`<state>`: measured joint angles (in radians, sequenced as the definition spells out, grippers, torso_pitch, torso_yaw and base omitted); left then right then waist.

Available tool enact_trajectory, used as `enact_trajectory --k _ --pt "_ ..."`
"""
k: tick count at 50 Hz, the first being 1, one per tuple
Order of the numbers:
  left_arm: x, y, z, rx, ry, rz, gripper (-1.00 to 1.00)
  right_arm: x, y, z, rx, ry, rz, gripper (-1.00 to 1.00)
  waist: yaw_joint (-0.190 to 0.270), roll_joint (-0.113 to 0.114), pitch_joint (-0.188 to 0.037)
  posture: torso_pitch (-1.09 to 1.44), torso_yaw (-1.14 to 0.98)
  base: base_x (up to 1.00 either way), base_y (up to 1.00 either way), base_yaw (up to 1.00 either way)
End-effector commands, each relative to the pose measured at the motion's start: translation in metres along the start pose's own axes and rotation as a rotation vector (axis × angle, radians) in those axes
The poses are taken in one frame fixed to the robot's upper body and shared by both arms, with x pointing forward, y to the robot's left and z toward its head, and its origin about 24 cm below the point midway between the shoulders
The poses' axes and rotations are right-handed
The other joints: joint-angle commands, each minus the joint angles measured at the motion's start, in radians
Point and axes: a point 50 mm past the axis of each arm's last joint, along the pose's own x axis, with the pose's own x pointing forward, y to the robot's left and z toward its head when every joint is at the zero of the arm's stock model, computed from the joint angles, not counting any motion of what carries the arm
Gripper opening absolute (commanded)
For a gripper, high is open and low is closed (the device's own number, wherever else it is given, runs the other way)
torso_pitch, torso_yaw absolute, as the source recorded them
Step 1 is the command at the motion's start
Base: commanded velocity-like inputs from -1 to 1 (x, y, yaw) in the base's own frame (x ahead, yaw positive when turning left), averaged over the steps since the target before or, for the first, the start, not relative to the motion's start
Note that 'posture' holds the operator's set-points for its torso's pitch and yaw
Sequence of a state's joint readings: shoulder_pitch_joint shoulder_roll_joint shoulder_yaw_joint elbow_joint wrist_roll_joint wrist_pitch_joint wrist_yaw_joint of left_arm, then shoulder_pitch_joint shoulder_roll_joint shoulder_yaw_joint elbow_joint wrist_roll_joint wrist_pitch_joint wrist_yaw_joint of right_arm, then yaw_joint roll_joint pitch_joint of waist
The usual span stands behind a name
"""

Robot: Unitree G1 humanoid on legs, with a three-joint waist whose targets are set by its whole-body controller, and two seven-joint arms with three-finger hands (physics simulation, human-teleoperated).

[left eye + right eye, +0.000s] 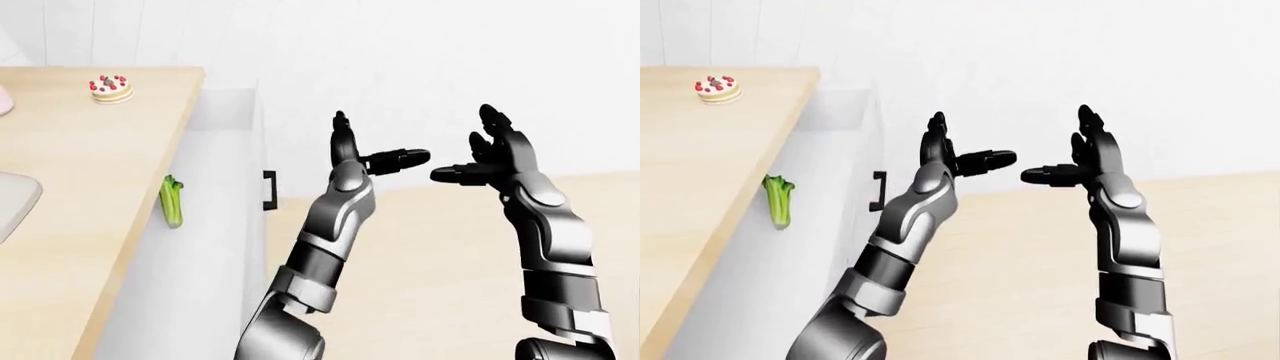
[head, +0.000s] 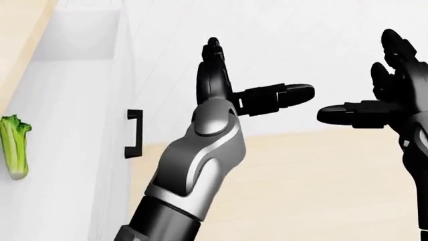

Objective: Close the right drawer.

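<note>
Left hand (image 1: 362,154): fingers spread, two pointing up, the thumb reaching toward the view's right, gripping nothing; raised in open air; silver forearm (image 1: 330,217) slanting down to the left-eye view's bottom edge; right hand (image 1: 490,156): fingers likewise apart, thumb reaching left toward the other thumb, tips near but apart, nothing between them; drawer (image 1: 210,225): white, pulled out from under the counter at the view's left, its black handle (image 1: 268,190) just left of the left forearm, not touched by either hand; green leafy vegetable (image 1: 171,201) lying inside it; wooden counter (image 1: 90,195): carries a small cake (image 1: 109,87) near its top edge; pale wood floor (image 1: 430,277) beneath the arms
</note>
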<state>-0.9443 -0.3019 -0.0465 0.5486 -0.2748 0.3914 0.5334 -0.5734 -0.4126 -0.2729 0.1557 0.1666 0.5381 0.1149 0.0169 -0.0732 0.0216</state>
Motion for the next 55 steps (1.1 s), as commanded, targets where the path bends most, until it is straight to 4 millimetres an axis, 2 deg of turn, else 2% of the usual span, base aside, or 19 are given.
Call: enact_trajectory --k 1,7,10,22,33,55 --pt "-0.004 -0.009 0.019 -0.039 -0.084 -0.006 1.00 -0.001 -0.003 0.024 -0.012 -0.102 -0.012 1.00 0.000 -0.008 -0.028 0.00 0.00 0.00 0.00 0.00" --pt "0.003 -0.003 0.004 -0.071 -0.036 0.029 1.00 -0.002 -0.003 0.025 -0.014 -0.106 -0.010 1.00 0.000 -0.007 -0.029 0.00 0.00 0.00 0.00 0.00" --pt "0.010 0.012 -0.006 -0.092 -0.008 0.108 1.00 -0.002 -0.003 0.022 -0.012 -0.104 -0.010 1.00 0.000 -0.006 -0.031 0.00 0.00 0.00 0.00 0.00" --pt "0.023 0.041 -0.035 -0.122 0.076 0.246 1.00 0.000 -0.001 0.026 -0.010 -0.111 -0.003 1.00 -0.001 -0.002 -0.034 0.00 0.00 0.00 0.00 0.00" --pt "0.025 0.064 -0.066 -0.135 0.177 0.351 1.00 0.000 -0.001 0.026 -0.009 -0.115 -0.005 1.00 -0.003 0.002 -0.037 0.00 0.00 0.00 0.00 0.00" --pt "0.028 0.102 -0.080 -0.176 0.240 0.473 1.00 0.000 0.002 0.026 -0.019 -0.114 -0.001 1.00 -0.008 0.014 -0.041 0.00 0.00 0.00 0.00 0.00"
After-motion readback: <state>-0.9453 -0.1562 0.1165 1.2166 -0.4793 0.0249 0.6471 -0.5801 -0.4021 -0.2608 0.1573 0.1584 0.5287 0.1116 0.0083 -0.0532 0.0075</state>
